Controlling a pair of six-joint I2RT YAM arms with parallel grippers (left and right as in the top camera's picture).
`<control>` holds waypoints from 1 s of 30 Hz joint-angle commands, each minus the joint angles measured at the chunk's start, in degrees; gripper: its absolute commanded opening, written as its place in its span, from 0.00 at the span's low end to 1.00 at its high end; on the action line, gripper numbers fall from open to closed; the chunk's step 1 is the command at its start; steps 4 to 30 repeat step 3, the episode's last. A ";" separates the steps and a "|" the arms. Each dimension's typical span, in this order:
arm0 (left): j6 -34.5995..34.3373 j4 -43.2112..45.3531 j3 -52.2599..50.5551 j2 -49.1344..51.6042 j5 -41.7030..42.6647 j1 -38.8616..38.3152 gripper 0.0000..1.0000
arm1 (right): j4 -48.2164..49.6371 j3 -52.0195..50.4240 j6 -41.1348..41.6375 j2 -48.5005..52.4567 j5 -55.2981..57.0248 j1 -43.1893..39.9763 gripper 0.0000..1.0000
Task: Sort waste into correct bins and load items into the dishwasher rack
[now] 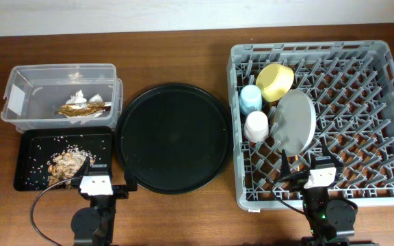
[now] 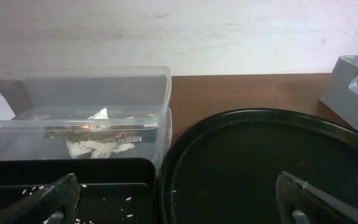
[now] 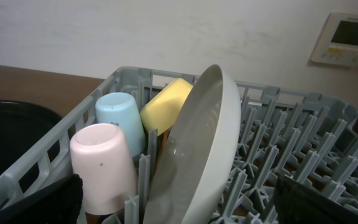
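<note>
The grey dishwasher rack [image 1: 306, 46] on the right holds the yellow bowl [image 1: 276, 80], blue cup [image 1: 250, 99], pink cup [image 1: 256, 126] and the grey-green plate [image 1: 294, 121], which stands on edge. A thin brown stick, maybe the chopsticks [image 3: 161, 142], shows between the cups and the plate. The clear tub [image 1: 60, 67] holds the white tissue [image 1: 79, 97] and gold-brown wrapper [image 1: 81, 108]. The shallow black tray [image 1: 33, 147] holds food scraps [image 1: 67, 164]. My left gripper [image 1: 104, 179] is open and empty at that tray's front right corner. My right gripper [image 1: 306, 164] is open and empty over the rack's front, facing the plate [image 3: 210, 137] and pink cup [image 3: 101, 162].
A large round black tray [image 1: 173, 137] lies bare between the bins and the rack; it also shows in the left wrist view [image 2: 260, 149]. The tub [image 2: 104, 93] stands behind the black tray [image 2: 104, 168]. A wall panel [image 3: 347, 37] hangs behind the rack.
</note>
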 commanded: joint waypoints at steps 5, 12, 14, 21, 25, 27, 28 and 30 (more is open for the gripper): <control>1.09 0.00 -0.37 -0.63 -0.02 -0.26 0.99 | -0.20 -0.31 -0.20 -0.37 -0.55 0.28 0.98; 1.09 0.00 -0.37 -0.63 -0.02 -0.26 0.99 | -0.20 -0.31 -0.20 -0.37 -0.55 0.28 0.98; 1.09 0.00 -0.37 -0.63 -0.02 -0.26 0.99 | -0.20 -0.31 -0.20 -0.37 -0.55 0.28 0.98; 1.09 0.00 -0.37 -0.63 -0.02 -0.26 0.99 | -0.20 -0.31 -0.20 -0.37 -0.55 0.28 0.98; 1.09 0.00 -0.37 -0.63 -0.02 -0.26 0.99 | -0.20 -0.31 -0.20 -0.37 -0.55 0.28 0.98; 1.09 0.00 -0.37 -0.63 -0.02 -0.26 0.99 | -0.20 -0.31 -0.20 -0.37 -0.55 0.28 0.98; 1.09 0.00 -0.37 -0.63 -0.02 -0.26 0.99 | -0.20 -0.31 -0.20 -0.37 -0.55 0.28 0.98; 1.09 0.00 -0.37 -0.63 -0.02 -0.26 0.99 | -0.20 -0.31 -0.20 -0.37 -0.55 0.28 0.98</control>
